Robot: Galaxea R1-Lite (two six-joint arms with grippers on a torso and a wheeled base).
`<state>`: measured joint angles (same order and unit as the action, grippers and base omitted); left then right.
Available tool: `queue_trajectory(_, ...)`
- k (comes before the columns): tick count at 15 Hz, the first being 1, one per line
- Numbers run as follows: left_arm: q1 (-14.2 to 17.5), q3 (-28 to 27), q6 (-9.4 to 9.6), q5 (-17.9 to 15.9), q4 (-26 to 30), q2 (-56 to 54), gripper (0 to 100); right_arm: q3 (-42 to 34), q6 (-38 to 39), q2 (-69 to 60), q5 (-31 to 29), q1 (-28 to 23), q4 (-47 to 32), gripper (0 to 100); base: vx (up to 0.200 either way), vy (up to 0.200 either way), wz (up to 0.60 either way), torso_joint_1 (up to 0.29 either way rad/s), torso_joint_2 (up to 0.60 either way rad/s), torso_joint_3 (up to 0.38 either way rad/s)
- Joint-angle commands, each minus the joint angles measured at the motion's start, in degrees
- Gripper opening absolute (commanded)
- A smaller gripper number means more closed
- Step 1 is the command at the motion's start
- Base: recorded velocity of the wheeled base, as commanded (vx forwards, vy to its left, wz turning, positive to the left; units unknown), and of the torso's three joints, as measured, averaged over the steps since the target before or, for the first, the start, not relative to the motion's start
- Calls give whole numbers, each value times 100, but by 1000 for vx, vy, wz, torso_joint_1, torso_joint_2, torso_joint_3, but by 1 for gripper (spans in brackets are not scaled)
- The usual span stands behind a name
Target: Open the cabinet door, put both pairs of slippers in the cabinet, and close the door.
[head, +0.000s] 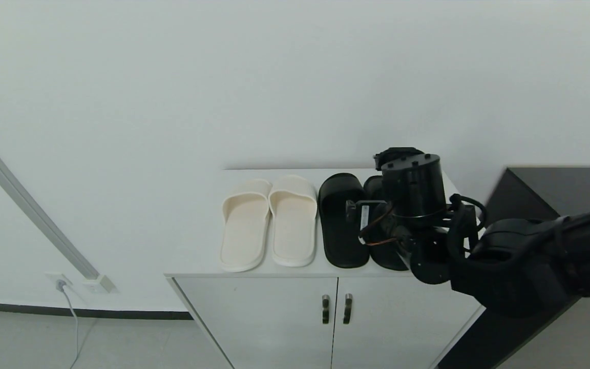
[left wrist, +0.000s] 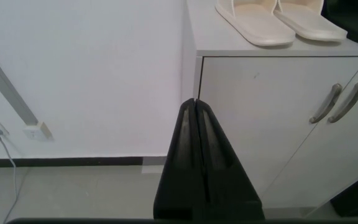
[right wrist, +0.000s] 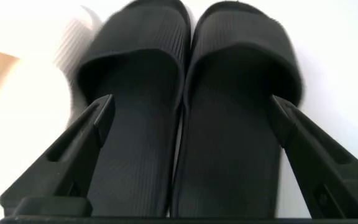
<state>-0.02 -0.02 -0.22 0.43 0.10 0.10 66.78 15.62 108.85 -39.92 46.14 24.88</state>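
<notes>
A white cabinet stands against the wall with both doors shut, its two metal handles side by side at the middle. On its top lie a cream pair of slippers and, to the right, a black pair. My right arm's wrist hovers over the right black slipper and hides most of it. My right gripper is open, its fingers above the black slippers. My left gripper is shut and empty, held low in front of the cabinet's left corner.
A dark table stands close to the cabinet's right side. On the wall at the left are a socket with a hanging cable and a slanted grey conduit. Floor lies open left of the cabinet.
</notes>
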Motion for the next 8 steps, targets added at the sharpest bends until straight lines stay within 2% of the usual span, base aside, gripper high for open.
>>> queue_trajectory(1, 2, -6, -4, 1, -1, 8, 0, 160, -270, 532, -15, -123, 298, 100, 0, 0, 0, 0, 0, 0)
queue_trajectory(5, -6, 2, -4, 10, -1, 8, 0, 186, -1105, 1033, 2, -439, 1493, 100, 0, 0, 0, 0, 0, 0)
queue_trajectory(8, 2, -6, -4, 10, -1, 8, 0, 283, -1122, 1165, 2, -536, 1616, 100, 0, 0, 0, 0, 0, 0)
